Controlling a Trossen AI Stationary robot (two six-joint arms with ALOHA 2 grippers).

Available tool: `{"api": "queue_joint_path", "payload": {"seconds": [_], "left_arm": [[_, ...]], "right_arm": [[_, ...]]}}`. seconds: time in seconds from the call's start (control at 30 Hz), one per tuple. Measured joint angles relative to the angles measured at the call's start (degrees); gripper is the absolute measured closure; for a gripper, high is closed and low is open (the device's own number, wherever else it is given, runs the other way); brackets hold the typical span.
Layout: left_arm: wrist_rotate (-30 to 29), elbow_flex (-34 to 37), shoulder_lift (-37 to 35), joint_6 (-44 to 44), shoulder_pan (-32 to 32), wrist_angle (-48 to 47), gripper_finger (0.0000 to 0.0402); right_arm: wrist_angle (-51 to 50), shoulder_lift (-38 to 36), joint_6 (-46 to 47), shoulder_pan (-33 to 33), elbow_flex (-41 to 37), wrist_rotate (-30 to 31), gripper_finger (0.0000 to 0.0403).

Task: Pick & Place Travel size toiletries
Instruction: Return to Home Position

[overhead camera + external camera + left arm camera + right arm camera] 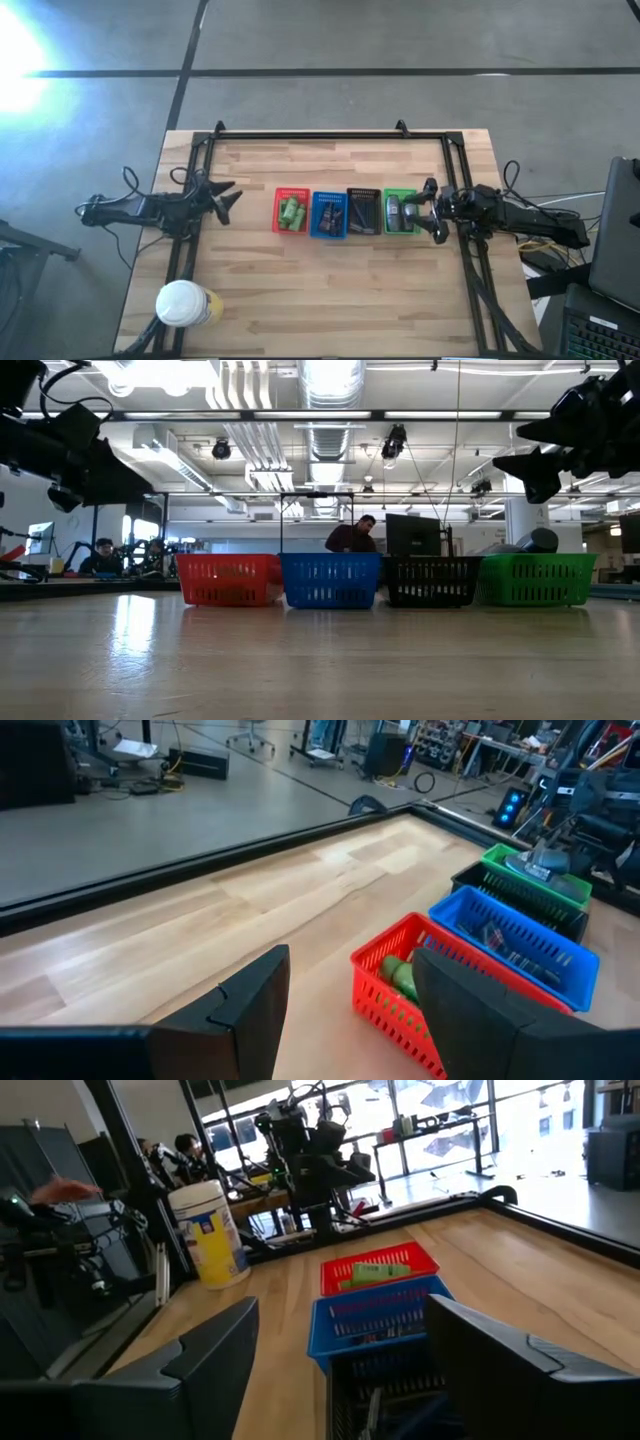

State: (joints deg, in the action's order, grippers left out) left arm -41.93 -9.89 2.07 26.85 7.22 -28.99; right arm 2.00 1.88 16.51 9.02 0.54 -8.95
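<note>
Four small baskets stand in a row at mid-table: red [291, 212], blue [328, 214], black [363, 211], green [399, 211]. Bright green little bottles [292, 213] lie in the red basket [392, 982], and they also show in the right wrist view [375, 1272]. Dark thin items fill the blue and black baskets; grey-silver pieces [394, 211] lie in the green one. My left gripper [228, 200] [345, 1020] is open, in the air left of the red basket. My right gripper [428, 211] [340, 1370] is open at the green basket's right edge, raised above it [540, 470].
A large yellow container with a white lid [183, 303] [212, 1230] stands near the table's near left corner. A dark frame [330, 133] runs along the far edge and down both sides. Bare wood lies in front of and behind the baskets. People sit in the room behind.
</note>
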Motion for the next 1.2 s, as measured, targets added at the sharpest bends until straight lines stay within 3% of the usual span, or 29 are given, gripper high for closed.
{"api": "queue_joint_path", "payload": {"seconds": [0.27,0.37,0.5,0.53,0.7,0.87,0.93,1.03,1.2], "left_arm": [[0.4,1.4,-1.9,-0.1,-0.2,2.9,0.0184],[0.6,4.1,-2.0,0.0,-1.5,12.3,0.0184],[0.8,9.4,-2.0,-0.2,-4.5,33.0,0.0184],[1.6,9.4,-2.0,-1.8,-5.3,33.8,0.0184],[9.0,9.4,-2.0,-6.8,-10.2,36.9,0.0184],[32.9,9.5,-2.0,-19.3,-15.0,37.7,0.0184],[39.9,9.5,-2.0,-25.4,-15.8,36.5,0.0184],[41.7,9.5,-2.0,-29.0,-15.8,31.2,0.0184],[38.9,9.5,-2.0,-24.6,-15.8,30.5,0.0184]], "right_arm": [[0.0,0.1,0.0,0.0,0.0,0.1,0.0098],[0.0,0.2,0.0,0.0,0.0,0.1,0.0089],[0.0,0.1,0.0,0.0,0.0,0.1,0.0079],[0.0,0.2,0.0,0.0,0.0,0.1,0.0076],[0.0,0.1,0.0,0.0,0.0,0.1,0.0061],[0.0,0.1,0.0,0.0,0.0,0.1,0.0049],[0.0,0.1,0.0,0.0,0.0,0.1,0.0045],[0.0,0.1,0.0,0.0,0.0,0.1,0.0044],[0.0,0.1,0.0,0.0,0.0,0.1,0.0054]]}}
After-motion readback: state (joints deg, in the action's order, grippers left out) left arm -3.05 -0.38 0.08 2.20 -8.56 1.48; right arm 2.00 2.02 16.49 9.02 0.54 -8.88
